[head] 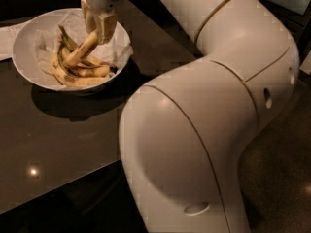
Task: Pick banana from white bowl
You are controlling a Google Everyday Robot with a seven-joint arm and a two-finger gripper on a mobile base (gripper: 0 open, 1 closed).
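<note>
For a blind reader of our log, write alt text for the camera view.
The gripper, top left over the white bowl, has its fingers closed on the raised end of a banana slanting up from other bananas in the bowl. The bowl sits on a dark table; the robot's white arm fills the right.

Flecked yellow banana (79, 51) tilted in paper-lined white bowl (23, 57), upper end gripped inside the pincer (99, 32).

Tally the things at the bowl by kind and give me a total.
Wide round white bowl: 1
Crinkled white paper lining: 1
Loose curved yellow banana, upper end in the pincer: 1
Bunch of yellow bananas, lying in the bowl: 1
Cream two-finger pincer, over the bowl: 1
Total: 5
</note>
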